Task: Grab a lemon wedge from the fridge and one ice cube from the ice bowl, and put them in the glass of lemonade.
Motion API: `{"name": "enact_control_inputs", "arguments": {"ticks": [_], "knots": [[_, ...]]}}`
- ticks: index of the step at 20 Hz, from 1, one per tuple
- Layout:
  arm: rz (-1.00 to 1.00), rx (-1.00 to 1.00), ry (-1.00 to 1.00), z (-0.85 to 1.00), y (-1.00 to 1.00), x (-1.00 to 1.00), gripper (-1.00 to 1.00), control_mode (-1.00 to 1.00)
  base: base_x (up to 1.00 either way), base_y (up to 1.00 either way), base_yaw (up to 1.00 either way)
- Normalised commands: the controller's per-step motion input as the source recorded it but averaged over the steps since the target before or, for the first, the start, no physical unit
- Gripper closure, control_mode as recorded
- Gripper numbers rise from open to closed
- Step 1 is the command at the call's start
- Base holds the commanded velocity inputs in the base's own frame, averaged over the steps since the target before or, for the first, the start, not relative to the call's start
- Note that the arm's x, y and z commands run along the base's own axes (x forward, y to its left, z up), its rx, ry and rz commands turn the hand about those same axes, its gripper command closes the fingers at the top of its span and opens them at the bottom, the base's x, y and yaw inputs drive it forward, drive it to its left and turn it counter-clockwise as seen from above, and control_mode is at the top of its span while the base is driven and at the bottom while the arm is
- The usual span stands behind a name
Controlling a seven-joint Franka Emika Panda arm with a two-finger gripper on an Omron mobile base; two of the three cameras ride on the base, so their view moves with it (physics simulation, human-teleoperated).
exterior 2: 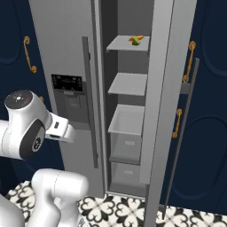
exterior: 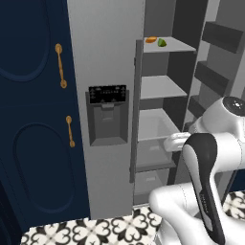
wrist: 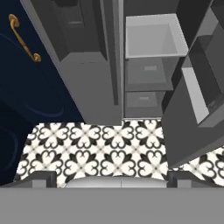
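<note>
The fridge [exterior: 107, 62] filled the middle of the frame, its right door swung open. On its top shelf [exterior: 168, 45], in the upper middle, lay an orange wedge [exterior: 151, 39] just beside a green piece [exterior: 162, 42]. The tool [wrist: 112, 177] stood open, holding nothing, high over the patterned floor [wrist: 100, 151]. Navy cabinets [exterior: 31, 110] stood at the left.
</note>
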Motion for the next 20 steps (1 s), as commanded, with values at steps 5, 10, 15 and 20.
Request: {"name": "enact_control_inputs", "arguments": {"ticks": [5,10,15,20], "knots": [[0.0,0.0,0.0,-0.06,0.01,0.0,-1.0,-1.0,0.0,0.0,0.0],[0.0,0.0,0.0,-0.17,0.05,0.0,-1.0,-1.0,0.0,0.0,0.0],[0.0,0.0,-0.01,-0.02,0.0,0.0,-1.0,-1.0,0.0,0.0,0.0],[0.0,0.0,0.0,-0.01,0.0,0.0,-1.0,1.0,-0.01,-0.23,-0.09]]}}
